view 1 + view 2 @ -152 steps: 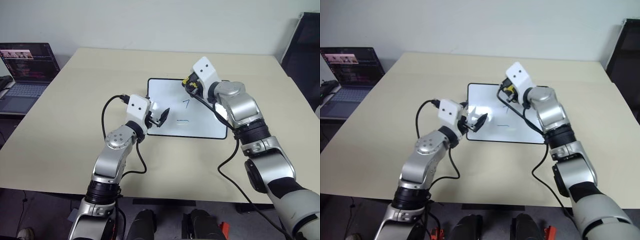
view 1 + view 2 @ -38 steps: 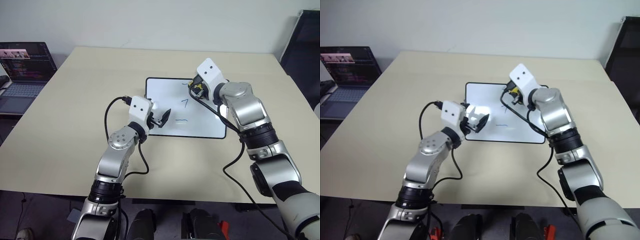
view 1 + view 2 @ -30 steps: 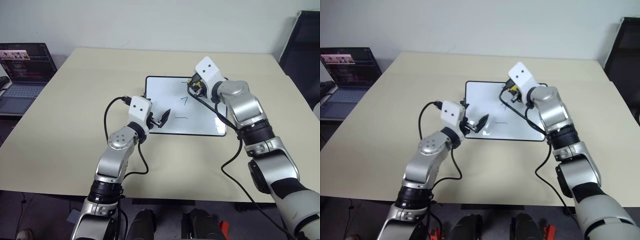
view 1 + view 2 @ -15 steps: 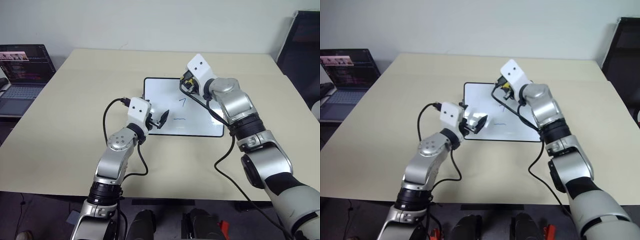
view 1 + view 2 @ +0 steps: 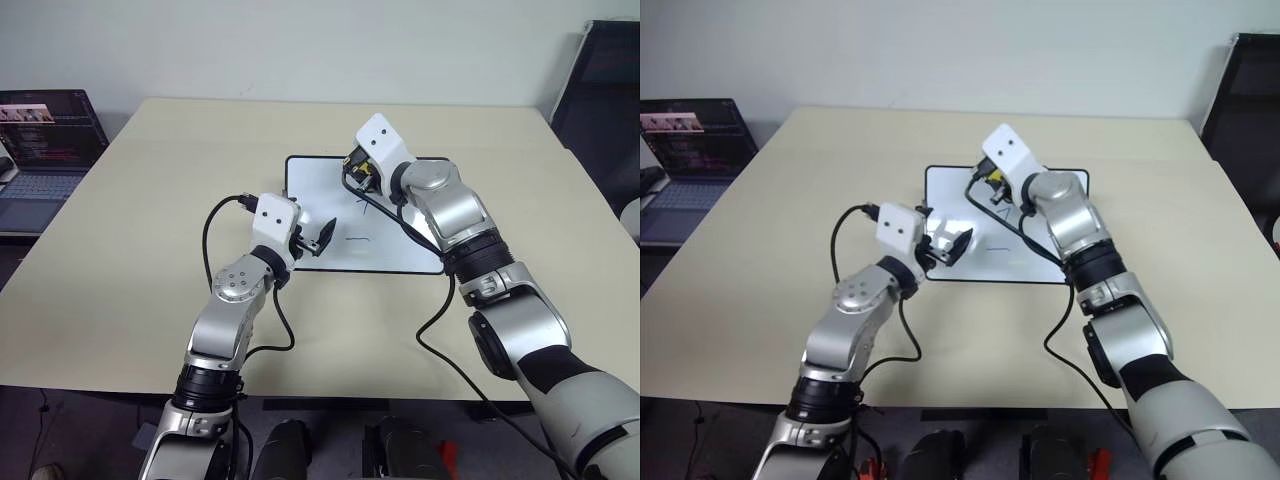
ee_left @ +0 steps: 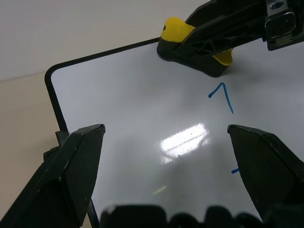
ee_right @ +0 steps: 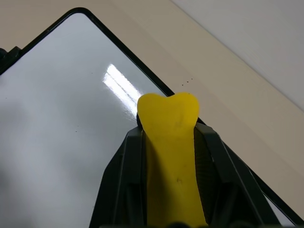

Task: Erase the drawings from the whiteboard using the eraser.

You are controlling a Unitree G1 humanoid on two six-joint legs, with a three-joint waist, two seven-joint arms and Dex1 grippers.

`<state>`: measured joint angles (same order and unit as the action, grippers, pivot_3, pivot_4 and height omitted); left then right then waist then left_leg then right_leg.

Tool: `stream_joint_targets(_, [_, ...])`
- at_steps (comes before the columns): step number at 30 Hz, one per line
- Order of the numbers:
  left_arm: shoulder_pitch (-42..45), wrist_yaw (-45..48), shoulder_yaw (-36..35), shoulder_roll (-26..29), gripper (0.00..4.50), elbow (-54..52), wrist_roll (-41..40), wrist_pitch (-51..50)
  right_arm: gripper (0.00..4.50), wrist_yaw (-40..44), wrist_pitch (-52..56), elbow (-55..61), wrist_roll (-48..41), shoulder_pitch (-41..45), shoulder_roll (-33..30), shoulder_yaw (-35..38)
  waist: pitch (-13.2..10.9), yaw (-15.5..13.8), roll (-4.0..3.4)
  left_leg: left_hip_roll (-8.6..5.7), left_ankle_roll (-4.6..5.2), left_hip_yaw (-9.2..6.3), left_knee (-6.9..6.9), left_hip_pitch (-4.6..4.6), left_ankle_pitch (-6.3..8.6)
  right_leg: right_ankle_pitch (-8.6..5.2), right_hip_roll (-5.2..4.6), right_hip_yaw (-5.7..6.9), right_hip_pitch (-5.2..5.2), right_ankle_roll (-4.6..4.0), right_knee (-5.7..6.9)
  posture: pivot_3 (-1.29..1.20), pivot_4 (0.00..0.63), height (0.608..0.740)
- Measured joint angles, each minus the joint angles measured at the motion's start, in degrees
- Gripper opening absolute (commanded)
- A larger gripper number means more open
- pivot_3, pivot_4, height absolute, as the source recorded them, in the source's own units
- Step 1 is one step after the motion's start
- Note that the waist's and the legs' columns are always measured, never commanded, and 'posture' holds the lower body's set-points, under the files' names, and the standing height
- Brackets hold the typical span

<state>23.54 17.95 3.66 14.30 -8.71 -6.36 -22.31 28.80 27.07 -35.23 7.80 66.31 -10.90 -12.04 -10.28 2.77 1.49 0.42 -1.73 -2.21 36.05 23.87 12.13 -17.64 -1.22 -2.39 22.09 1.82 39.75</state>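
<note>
The whiteboard (image 5: 312,196) lies flat in the middle of the beige table. My right gripper (image 5: 356,172) is shut on the yellow eraser (image 7: 171,142), whose dark underside rests on the board's far part (image 6: 173,31). A blue "7"-like stroke (image 6: 222,93) sits just nearer to me than the eraser. A short blue line (image 5: 357,239) lies nearer still. My left gripper (image 5: 318,238) hovers open over the board's near left part, nothing between its fingers (image 6: 83,156).
An open laptop (image 5: 40,140) stands on a lower surface at the far left. A black chair (image 5: 600,90) is at the far right. Black cables hang from both wrists. Bare beige table (image 5: 150,200) surrounds the board.
My right gripper has slid the eraser to the left along the board's far part. The left arm has stayed where it was.
</note>
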Motion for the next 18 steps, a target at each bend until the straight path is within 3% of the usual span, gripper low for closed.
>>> stream_joint_targets(10, [-0.7, -0.3, -0.4, 0.0, 4.5, 0.0, 0.0, -0.2, 0.99, 0.9, -1.9, -1.0, 0.0, -0.5, -4.5, 0.1, 0.0, -1.3, 0.02, -0.14, 0.0, -0.12, 0.07, 0.0, 0.0, 0.0, 0.0, 0.06, -0.11, 0.0, -0.02, 0.0, 0.15, 0.74])
stream_joint_targets(18, [0.9, 0.3, 0.0, -0.6, 4.5, 1.6, 0.0, 0.5, 0.99, 3.9, 8.2, 3.9, -3.1, -2.4, -8.2, 3.2, 0.0, -1.6, 0.03, -0.27, 0.02, -0.53, 0.12, -0.23, -0.01, 0.02, -0.02, 0.24, -0.68, 0.04, -0.31, 0.0, 0.15, 0.74])
